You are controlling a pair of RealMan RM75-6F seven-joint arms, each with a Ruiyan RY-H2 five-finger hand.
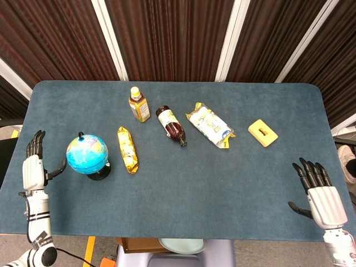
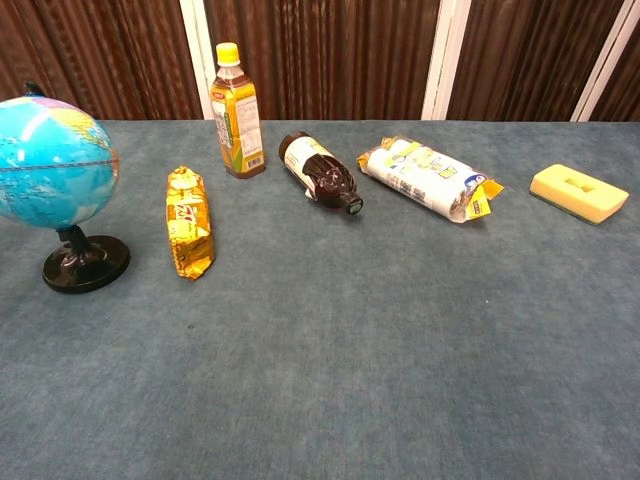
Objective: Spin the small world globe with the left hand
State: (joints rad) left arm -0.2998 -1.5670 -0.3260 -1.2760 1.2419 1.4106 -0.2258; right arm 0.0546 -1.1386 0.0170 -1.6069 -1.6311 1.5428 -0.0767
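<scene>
The small world globe (image 1: 87, 156) stands on its black base (image 1: 99, 171) at the table's left side, mostly blue with patches of colour. It also fills the left edge of the chest view, the globe (image 2: 52, 162) upright over its round foot. My left hand (image 1: 33, 165) is at the table's left edge, fingers spread and pointing away from me, thumb reaching toward the globe but apart from it. My right hand (image 1: 318, 188) hovers open at the near right corner, holding nothing. Neither hand shows in the chest view.
A gold snack packet (image 1: 127, 149) lies just right of the globe. Behind it stands a yellow-capped bottle (image 1: 138, 104). A dark bottle (image 1: 171, 125) lies on its side, then a white wrapped packet (image 1: 209, 125) and a yellow sponge block (image 1: 262, 133).
</scene>
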